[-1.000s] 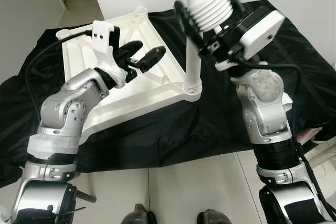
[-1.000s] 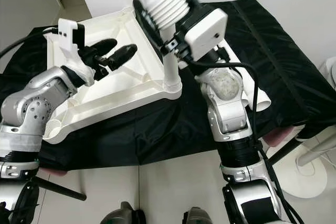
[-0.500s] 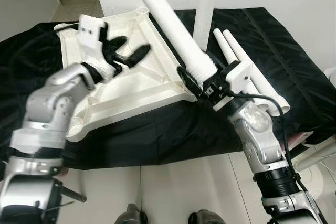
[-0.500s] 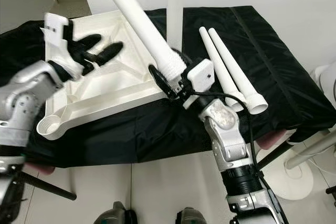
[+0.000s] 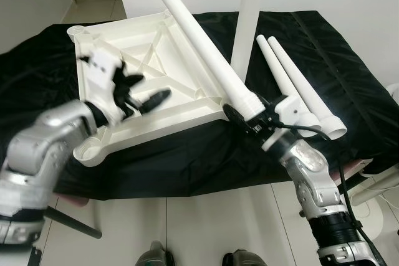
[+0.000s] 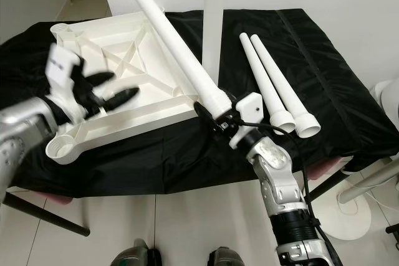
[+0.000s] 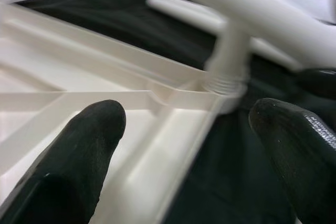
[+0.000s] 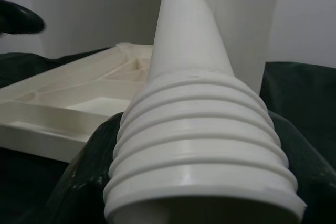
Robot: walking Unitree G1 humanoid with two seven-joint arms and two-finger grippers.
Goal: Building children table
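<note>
In the left eye view the white tabletop (image 5: 146,85) lies upside down on the black-draped counter (image 5: 349,85), ribs up, with one leg already standing upright (image 5: 250,23) in its near right corner socket and two spare legs (image 5: 299,85) lying side by side on the cloth further right. The right gripper (image 5: 244,116) is closed around the threaded end of a fourth leg (image 5: 193,35), whose long shaft slants up and away over the tabletop; a second ago this arm was raised high beside the standing leg, and it has since come down to just off that corner. The left gripper (image 5: 140,95), blurred by motion, has its fingers spread wide and holding nothing, and is still hovering over the ribs of the tabletop. The right eye view shows the same layout, with the empty near left socket (image 6: 59,147) plain to see. In the left wrist view two black fingers (image 7: 79,150) frame the ribs and the standing leg's threaded base (image 7: 226,77). In the right wrist view the held leg's ridged thread (image 8: 199,145) sits between the dark fingers. By my judgement one leg is fitted, and this one must next be carried to a free socket and turned upright.
</note>
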